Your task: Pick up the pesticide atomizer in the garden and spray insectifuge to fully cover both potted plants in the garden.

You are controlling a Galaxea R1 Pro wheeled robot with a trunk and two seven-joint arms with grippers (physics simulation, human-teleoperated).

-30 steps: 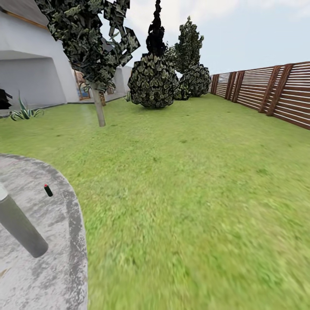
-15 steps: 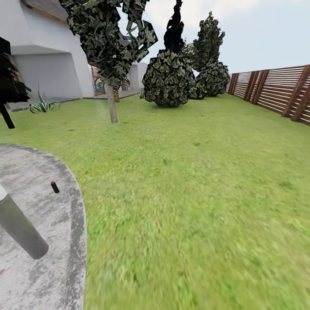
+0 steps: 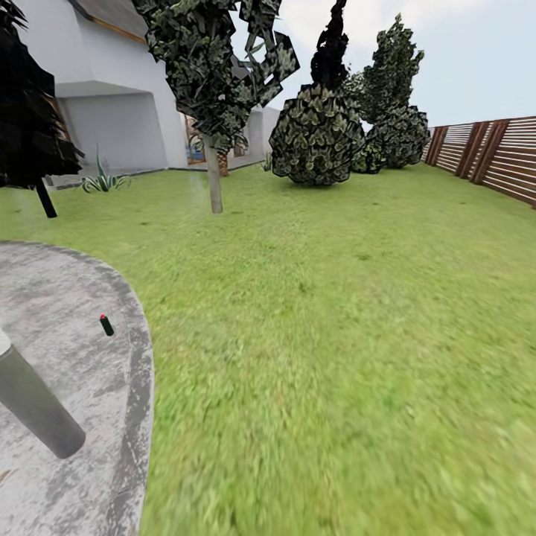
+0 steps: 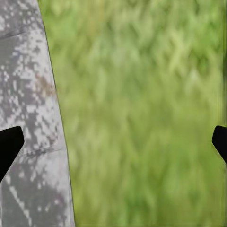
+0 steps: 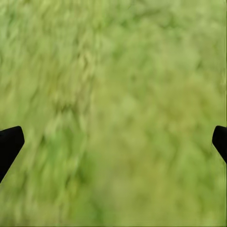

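Note:
The pesticide atomizer is on the patio; the two potted plants are out of view. In the left wrist view my left gripper [image 4: 113,142] is open, its dark fingertips [image 4: 9,145] far apart over the edge between the grey mottled patio [image 4: 28,118] and the lawn. My right gripper [image 5: 113,142] is open too, with nothing but blurred grass between its fingertips [image 5: 9,144]. The head view looks across the garden lawn [image 3: 335,335], with the patio [image 3: 67,298] at the lower left.
The tiny dark atomizer with a red tip [image 3: 106,324] lies on the patio. A grey cylinder [image 3: 33,406] crosses the lower left. Ahead stand a thin-trunked tree [image 3: 214,179], round dark bushes [image 3: 316,145], a spiky plant [image 3: 103,181] by the white house, and a slatted brown fence [image 3: 491,160].
The camera has turned left: trees, bushes and fence have slid right in the picture, and a dark tree has come in at the left edge. Nothing was grasped.

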